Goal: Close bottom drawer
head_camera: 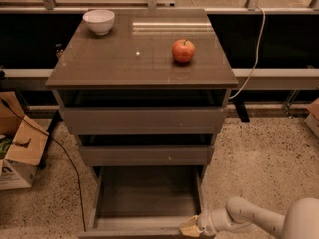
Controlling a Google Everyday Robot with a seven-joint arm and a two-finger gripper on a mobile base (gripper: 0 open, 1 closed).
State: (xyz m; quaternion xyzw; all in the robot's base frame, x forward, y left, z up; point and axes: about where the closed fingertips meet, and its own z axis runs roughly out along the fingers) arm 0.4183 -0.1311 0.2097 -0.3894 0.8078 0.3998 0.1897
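Bottom drawer wide open, gripper at its front edge.

The bottom drawer (147, 198) sits at 6 o'clock in the view. It is pulled far out from under the middle drawer (144, 155), so its whole bare floor shows. The job is not done, and it looks like the closing has hardly begun. The gripper (191, 227) is low down at about 5 o'clock, at the right end of the drawer's front board, and seems to touch it. I cannot tell if the gripper is clenched or released. What is left, I think, is one long push toward 12 o'clock until the front board lines up with the drawers above. An apple (184, 50) at 1 o'clock and a bowl (98, 21) at 11 o'clock rest on the bench (129, 63), well apart from the gripper.
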